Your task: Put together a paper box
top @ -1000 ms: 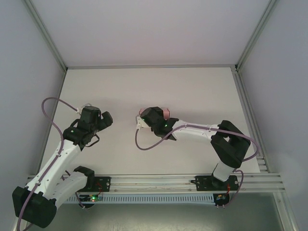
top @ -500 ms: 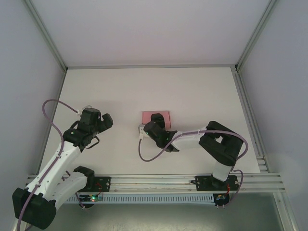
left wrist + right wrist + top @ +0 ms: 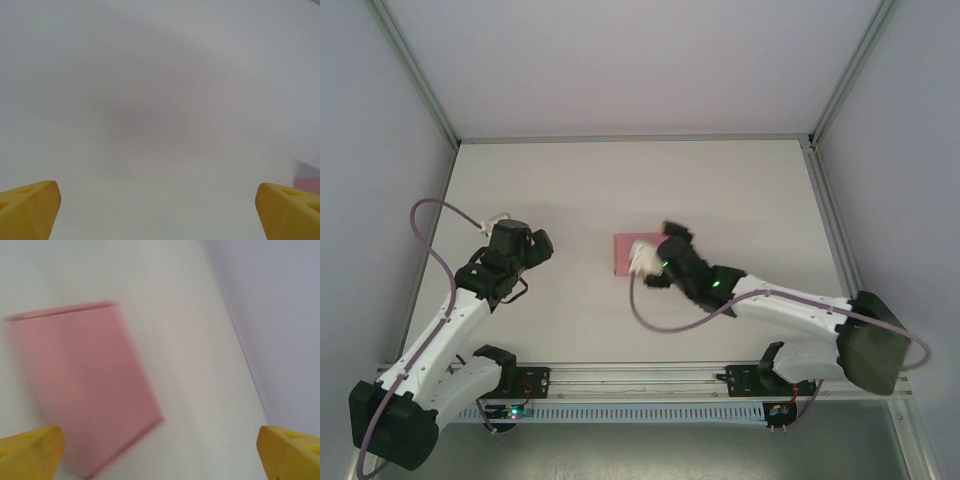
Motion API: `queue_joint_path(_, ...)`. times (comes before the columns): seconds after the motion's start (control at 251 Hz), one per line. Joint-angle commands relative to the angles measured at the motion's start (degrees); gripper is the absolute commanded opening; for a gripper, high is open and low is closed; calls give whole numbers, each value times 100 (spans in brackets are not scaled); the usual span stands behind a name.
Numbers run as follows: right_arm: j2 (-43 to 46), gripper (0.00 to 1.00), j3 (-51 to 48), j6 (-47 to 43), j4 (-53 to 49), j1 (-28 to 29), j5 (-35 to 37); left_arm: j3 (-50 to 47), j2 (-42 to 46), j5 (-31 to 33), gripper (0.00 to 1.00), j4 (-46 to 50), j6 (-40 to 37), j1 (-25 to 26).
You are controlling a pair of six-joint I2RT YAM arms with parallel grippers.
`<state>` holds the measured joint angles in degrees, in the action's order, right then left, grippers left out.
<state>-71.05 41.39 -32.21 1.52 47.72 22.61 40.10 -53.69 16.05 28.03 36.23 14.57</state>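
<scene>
The paper box [image 3: 623,258] is a small pink rectangular box lying flat on the white table [image 3: 720,190] near its middle. In the right wrist view the paper box [image 3: 85,390] appears blurred, ahead and to the left of the fingers. My right gripper [image 3: 655,250] hovers at the box's right end and covers part of it. Its yellow fingertips [image 3: 30,450] stand far apart and my right gripper [image 3: 160,455] is open with nothing between them. My left gripper [image 3: 532,246] hangs well left of the box. It is open [image 3: 160,210] over bare table, and a pink sliver [image 3: 307,182] shows at the right edge.
Grey walls enclose the table on the left, back and right, with metal rails [image 3: 830,210] along its edges. The right arm [image 3: 790,310] stretches low across the near right of the table. A purple cable [image 3: 435,215] loops off the left arm.
My right gripper has opened and let go of the pink box, which now lies on the table. The right arm has swung, its elbow dropping towards the near right. The left arm barely moved.
</scene>
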Motion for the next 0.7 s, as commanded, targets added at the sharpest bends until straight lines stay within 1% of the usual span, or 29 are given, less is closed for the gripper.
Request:
queue_joint_path(0.0,636,98,-293,2779,604,-1523,-44,-32,-360,1092,100,-1088,-761,-248)
queue_joint_path(0.064,1088,98,-907,3588,1243,-2520,-672,-98,-723,1444,100,-1600,-949,-447)
queue_joint_path(0.104,1333,98,-1427,3896,1916,-3046,-1007,-124,-952,1437,100,-1940,-1078,-568)
queue_joint_path(0.14,1531,98,-1898,4044,2565,-3372,-1098,-162,-1157,1364,100,-2315,-1310,-664)
queue_joint_path(0.192,1786,98,-2551,4055,3421,-3648,-941,-289,-1446,1285,100,-2979,-1729,-755)
queue_joint_path(0.255,1974,98,-3242,3770,4293,-3797,-507,-516,-1789,1029,100,-3813,-2064,-898)
queue_joint_path(0.295,2011,98,-3526,3531,4648,-3893,-425,-672,-2015,909,100,-4340,-2227,-973)
queue_joint_path(0.343,1975,98,-3614,3369,4650,-4016,-439,-844,-2313,763,100,-4917,-2512,-1027)
queue_joint_path(0.407,1772,98,-3528,3341,4690,-4119,-581,-932,-2741,649,100,-5369,-2926,-1075)
queue_joint_path(0.455,1458,98,-3492,3199,4899,-4170,-723,-967,-3065,596,100,-5809,-3148,-1108)
queue_joint_path(0.483,1238,98,-3468,3165,5180,-4181,-727,-787,-3103,547,100,-5469,-3114,-1121)
queue_joint_path(0.503,1057,98,-3455,3124,5322,-4194,-741,-698,-3143,384,100,-5356,-3145,-1138)
queue_joint_path(0.567,442,98,-3333,2949,5619,-4223,-872,-937,-3363,-178,100,-6267,-3293,-1190)
queue_joint_path(0.611,-59,98,-3257,2894,6030,-4237,-904,-1080,-3444,-359,100,-6601,-3418,-1193)
queue_joint_path(0.638,-310,98,-3242,2984,6379,-4230,-879,-1136,-3367,-419,100,-6552,-3386,-1197)
queue_joint_path(0.658,-480,98,-3232,3049,6559,-4261,-1051,-1186,-3327,-453,100,-6584,-3354,-1209)
queue_joint_path(0.698,-851,98,-3093,2953,6581,-4324,-1539,-1404,-3345,-519,100,-7037,-3343,-1250)
